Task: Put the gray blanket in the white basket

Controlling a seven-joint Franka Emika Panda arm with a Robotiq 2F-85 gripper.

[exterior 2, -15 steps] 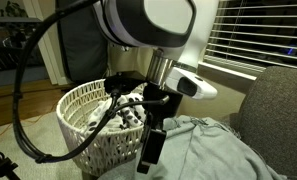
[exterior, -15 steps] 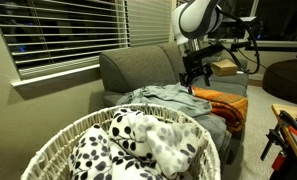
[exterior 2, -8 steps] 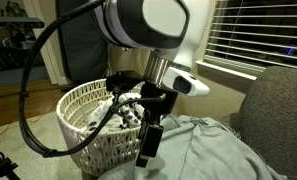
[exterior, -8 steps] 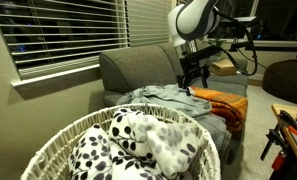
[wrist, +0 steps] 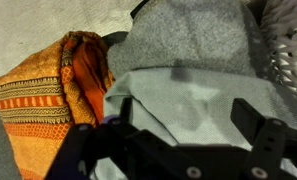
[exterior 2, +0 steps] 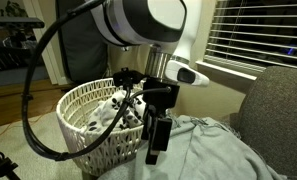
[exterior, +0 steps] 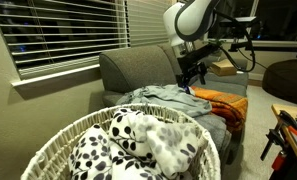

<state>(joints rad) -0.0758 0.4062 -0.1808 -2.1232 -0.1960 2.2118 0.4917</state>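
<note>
The gray blanket (exterior: 171,96) lay heaped on the seat of the sofa (exterior: 138,66), a soft, plain blue-gray cloth thrown into many loose folds. It was not in the white basket (exterior: 63,138). Touching it at its three o'clock in that exterior view sat the orange blanket (exterior: 221,100), bunched and thicker-looking. The basket filled the view from six to eight o'clock. It was round and woven of white wicker, with a rim of openwork loops, and it held a fluffy white blanket with black spots (exterior: 138,148). Slatted blinds (exterior: 68,35) covered the window at eleven o'clock.

The gripper (exterior: 193,73) hung at twelve o'clock of the gray blanket, its dark fingers pointing down.

In an exterior view the gripper (exterior 2: 156,140) hung just above the gray blanket's (exterior 2: 210,152) edge, with the basket (exterior 2: 83,118) at its nine o'clock. Here the basket's wall showed, openly woven below the looped rim. The glossy white shell of the arm (exterior 2: 153,22) filled twelve o'clock.

Only the wrist view showed the gripper (wrist: 168,135) with its two black fingers spread wide at four and seven o'clock, holding nothing, the smooth folds of the gray blanket (wrist: 178,95) between and beneath them. The same view alone showed the orange blanket's (wrist: 63,85) coarse weave, banded with patterned stripes, at nine o'clock. The felt-like sofa (wrist: 193,30) upholstery lay at twelve, and a corner of basket (wrist: 290,45) wicker at two.
</note>
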